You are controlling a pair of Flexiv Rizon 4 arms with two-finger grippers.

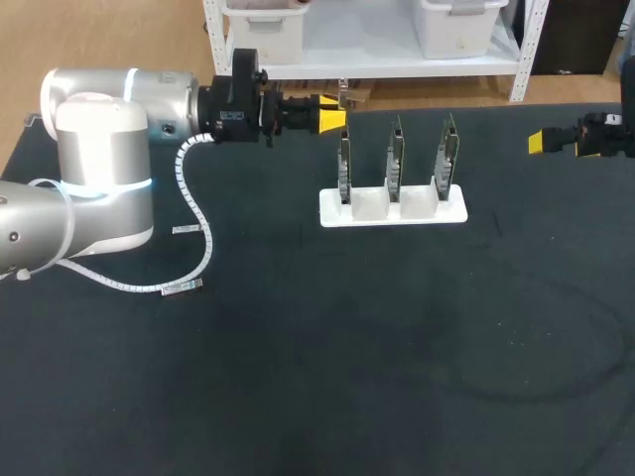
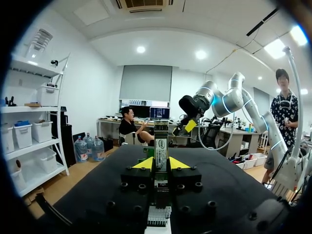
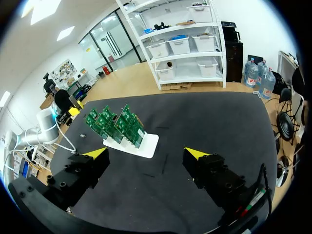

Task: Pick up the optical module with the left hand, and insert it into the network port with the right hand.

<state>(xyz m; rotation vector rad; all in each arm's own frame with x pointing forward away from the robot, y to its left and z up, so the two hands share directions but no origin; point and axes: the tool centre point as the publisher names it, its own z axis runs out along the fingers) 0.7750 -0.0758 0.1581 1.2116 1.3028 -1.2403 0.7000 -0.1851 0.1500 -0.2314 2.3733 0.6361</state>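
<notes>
Optical module (image 2: pixel 161 146) sits clamped between the left gripper's (image 1: pixel 337 119) yellow tips, over the black table's (image 1: pixel 347 347) far edge. Right of it, three green boards (image 1: pixel 396 164) stand upright in a white stand (image 1: pixel 369 208). Well apart, far right, the right gripper (image 1: pixel 537 143) is spread wide.
</notes>
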